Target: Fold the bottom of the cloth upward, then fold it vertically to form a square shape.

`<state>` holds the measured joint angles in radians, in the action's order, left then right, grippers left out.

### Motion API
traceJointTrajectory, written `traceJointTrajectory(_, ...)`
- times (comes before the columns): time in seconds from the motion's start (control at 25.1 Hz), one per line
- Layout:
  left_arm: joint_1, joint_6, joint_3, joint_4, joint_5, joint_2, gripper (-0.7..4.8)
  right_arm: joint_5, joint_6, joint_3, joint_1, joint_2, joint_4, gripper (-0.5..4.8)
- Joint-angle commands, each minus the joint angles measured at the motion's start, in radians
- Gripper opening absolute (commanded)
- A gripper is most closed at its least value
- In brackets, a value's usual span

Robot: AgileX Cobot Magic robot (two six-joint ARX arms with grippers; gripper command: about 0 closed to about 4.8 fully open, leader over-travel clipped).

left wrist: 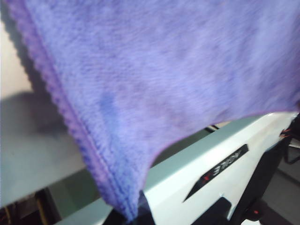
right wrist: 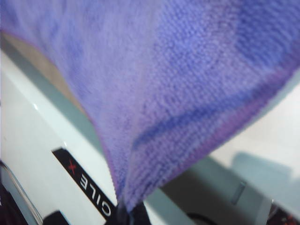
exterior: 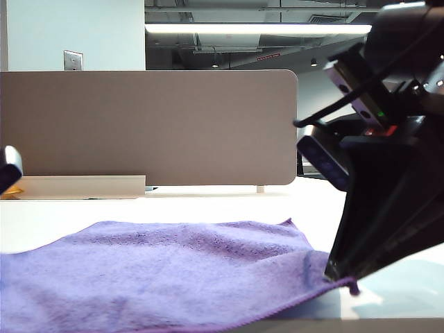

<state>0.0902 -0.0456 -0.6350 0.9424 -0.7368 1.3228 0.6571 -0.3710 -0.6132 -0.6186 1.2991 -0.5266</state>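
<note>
The purple fuzzy cloth lies spread over the white table, its near edge raised a little at the right. My right gripper stands at the cloth's near right corner, shut on it, and a small tip of hem pokes out beside the fingers. In the right wrist view the cloth hangs in a cone that narrows into the shut right gripper. In the left wrist view the cloth likewise tapers along its stitched hem into the shut left gripper. The left gripper does not show in the exterior view.
A grey partition panel stands across the back of the table. A dark bluish part pokes in at the left edge. The robot's white base with lettering shows under the cloth.
</note>
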Motion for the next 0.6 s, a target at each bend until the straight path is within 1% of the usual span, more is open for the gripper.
traceJointTrajectory(0.04,0.002,-0.023,-0.001,0.049,-0.011,-0.040,-0.06,-0.011,-0.022,0.000,-0.048,-0.006,-0.009,-0.05)
traceJointTrajectory(0.28,0.043,-0.063,0.002,0.073,-0.008,-0.121,-0.06,-0.061,-0.070,0.000,-0.131,-0.008,0.009,-0.05)
traceJointTrajectory(0.36,0.051,-0.110,0.002,0.071,-0.009,-0.141,-0.06,-0.052,-0.132,0.000,-0.132,-0.008,0.060,-0.05)
traceJointTrajectory(0.4,0.051,-0.116,0.002,0.069,-0.009,-0.141,-0.06,-0.051,-0.156,0.000,-0.132,-0.008,0.080,-0.05)
traceJointTrajectory(0.44,0.051,-0.160,0.001,0.056,-0.017,-0.141,-0.06,-0.045,-0.190,0.000,-0.129,-0.009,0.111,-0.05)
traceJointTrajectory(0.48,0.051,-0.189,0.001,0.043,-0.037,-0.141,-0.06,-0.031,-0.202,0.000,-0.122,-0.008,0.127,-0.05)
traceJointTrajectory(0.52,0.051,-0.218,0.001,0.011,-0.081,-0.141,-0.06,0.000,-0.233,0.000,-0.105,-0.008,0.166,-0.05)
traceJointTrajectory(0.6,0.051,-0.274,0.000,-0.045,-0.141,-0.141,-0.06,0.023,-0.287,-0.001,-0.078,-0.011,0.225,-0.05)
